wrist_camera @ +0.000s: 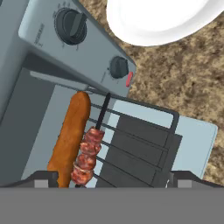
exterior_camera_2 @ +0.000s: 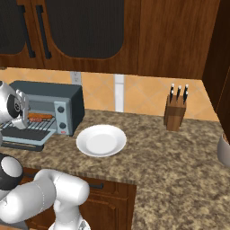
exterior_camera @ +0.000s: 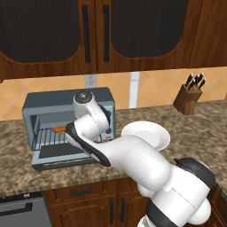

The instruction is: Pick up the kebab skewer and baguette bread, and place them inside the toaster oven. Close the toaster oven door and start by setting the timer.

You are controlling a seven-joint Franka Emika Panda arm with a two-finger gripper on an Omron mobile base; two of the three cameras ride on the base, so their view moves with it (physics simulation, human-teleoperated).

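On my hand view, from the left, the baguette bread point(wrist_camera: 70, 138) lies lengthwise on the rack inside the toaster oven point(wrist_camera: 39, 26), and the kebab skewer point(wrist_camera: 89, 148) rests just beside it, so I judge both already loaded. My claw point(wrist_camera: 107, 179) hovers over them with fingers spread wide, grasping nothing. Further right, the toaster oven door point(wrist_camera: 192, 135) hangs open over the counter point(wrist_camera: 188, 83), next for closing, then the timer knob point(wrist_camera: 72, 24)
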